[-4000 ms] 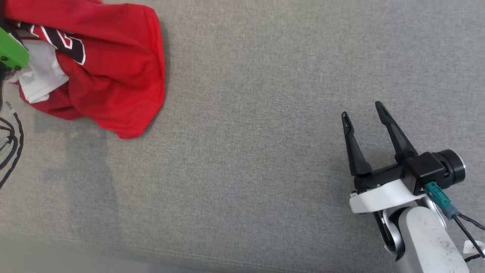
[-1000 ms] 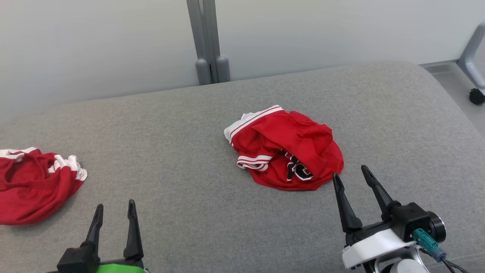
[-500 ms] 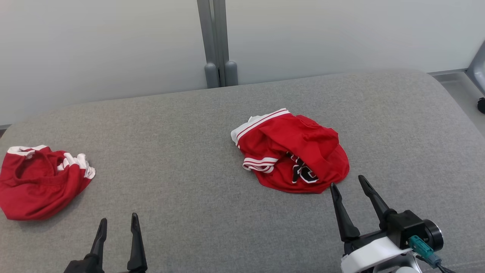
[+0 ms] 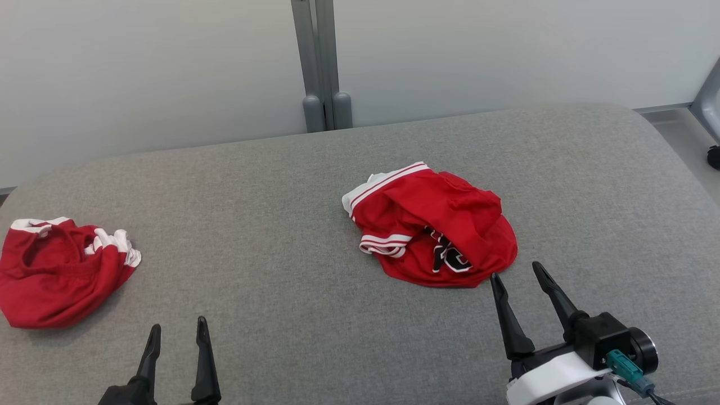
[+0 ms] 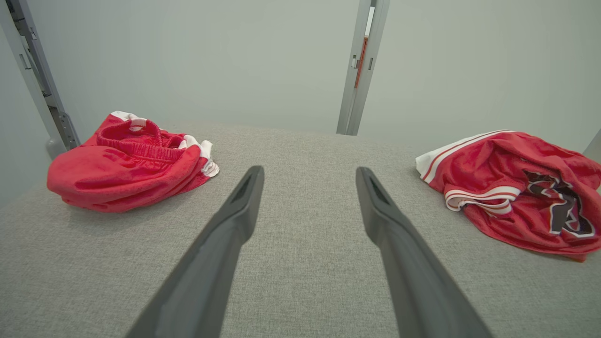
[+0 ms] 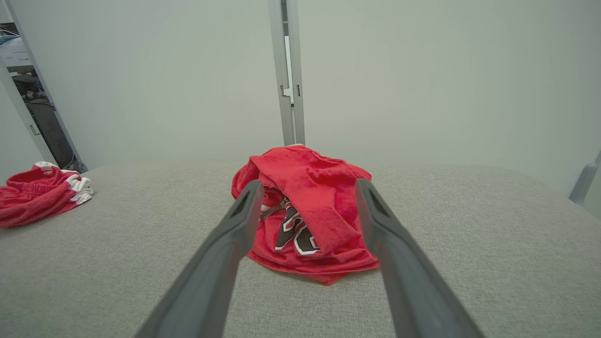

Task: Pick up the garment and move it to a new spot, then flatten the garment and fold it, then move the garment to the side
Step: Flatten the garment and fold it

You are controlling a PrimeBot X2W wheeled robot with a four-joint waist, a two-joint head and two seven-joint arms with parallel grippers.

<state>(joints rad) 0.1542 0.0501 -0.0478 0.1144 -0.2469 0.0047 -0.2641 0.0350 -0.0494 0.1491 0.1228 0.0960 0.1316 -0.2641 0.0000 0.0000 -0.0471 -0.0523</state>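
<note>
Garment (image 4: 430, 225): a crumpled red heap with white-striped trim and black, white-edged lettering. It lies a little right of centre in the head view, on the grey upholstered surface (image 4: 270, 214) that takes up the lower two thirds of that frame. Behind the surface a pale wall (image 4: 140, 67) runs across the top of the frame. The garment's striped white hem points to the upper left and the lettering sits on its lower side.

At the left edge of the head view, well apart from the garment, a second red bundle (image 4: 56, 275) with white trim rests on the same surface. In the left wrist view a gathered waistband shows on it. A grey post (image 4: 320, 62) stands against the wall at top centre.

The right gripper (image 4: 516, 270) is at the lower right, its two dark fingers spread wide and holding nothing. Its tips are just below the garment's lower edge. In the right wrist view the garment lies between and beyond those fingers. The left gripper (image 4: 178, 323) rises from the bottom edge left of centre, also spread wide and empty, over bare fabric between the two red heaps.

A teal connector (image 4: 621, 360) sits on the right wrist. A small dark caster (image 4: 714, 157) shows at the right edge.
</note>
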